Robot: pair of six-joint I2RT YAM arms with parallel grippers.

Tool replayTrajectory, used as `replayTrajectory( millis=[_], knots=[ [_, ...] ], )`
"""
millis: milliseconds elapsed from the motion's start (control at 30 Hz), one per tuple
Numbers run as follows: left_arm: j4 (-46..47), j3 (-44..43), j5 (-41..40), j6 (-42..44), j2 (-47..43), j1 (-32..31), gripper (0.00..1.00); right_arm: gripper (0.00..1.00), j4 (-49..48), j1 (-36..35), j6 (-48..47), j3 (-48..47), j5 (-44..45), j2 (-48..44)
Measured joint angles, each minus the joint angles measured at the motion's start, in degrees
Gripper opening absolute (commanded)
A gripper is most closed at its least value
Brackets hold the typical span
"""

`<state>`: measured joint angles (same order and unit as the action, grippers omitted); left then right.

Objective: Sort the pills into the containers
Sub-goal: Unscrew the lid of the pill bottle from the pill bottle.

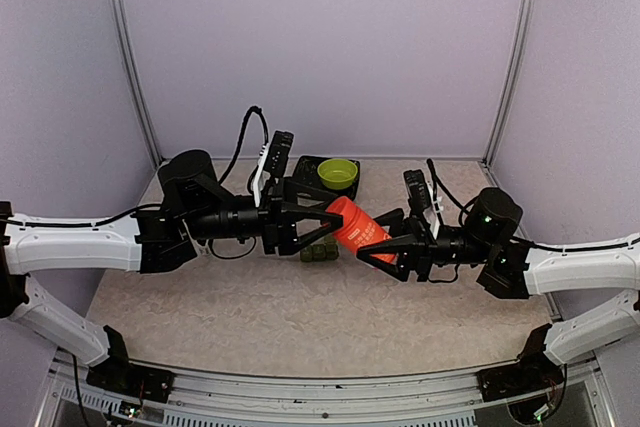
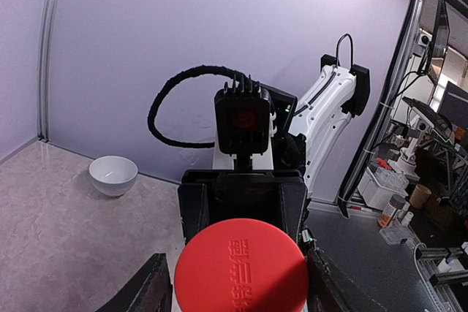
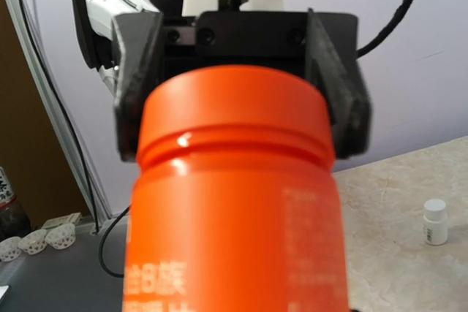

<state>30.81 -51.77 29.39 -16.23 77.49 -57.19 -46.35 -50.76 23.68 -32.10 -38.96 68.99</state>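
Orange pill bottle held mid-air high above the table, body clamped in right gripper, left gripper flanking the cap, contact unclear; best squared and closed firmly before twisting.

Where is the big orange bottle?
In the top view the orange bottle hangs mid-table in the right gripper, cap poking into the left gripper, high above the table.

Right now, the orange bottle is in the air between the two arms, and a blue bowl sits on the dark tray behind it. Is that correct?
Not quite. The bowl on the dark tray is green, not blue; the top view shows it. The rest stands: the orange bottle is in the air between the two arms.
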Motion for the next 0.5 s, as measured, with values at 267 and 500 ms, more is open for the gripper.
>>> replayTrajectory(
  millis=[267,500],
  knots=[
    [0.04,0.00,0.11,-0.28,0.00,0.00,0.44,0.10,0.35,0.07,-0.28,0.00,0.52,0.00],
    [0.31,0.00,-0.70,-2.05,0.35,0.00,0.36,0.10,2.89,0.17,-3.41,-0.52,1.88,-0.57]
  ],
)
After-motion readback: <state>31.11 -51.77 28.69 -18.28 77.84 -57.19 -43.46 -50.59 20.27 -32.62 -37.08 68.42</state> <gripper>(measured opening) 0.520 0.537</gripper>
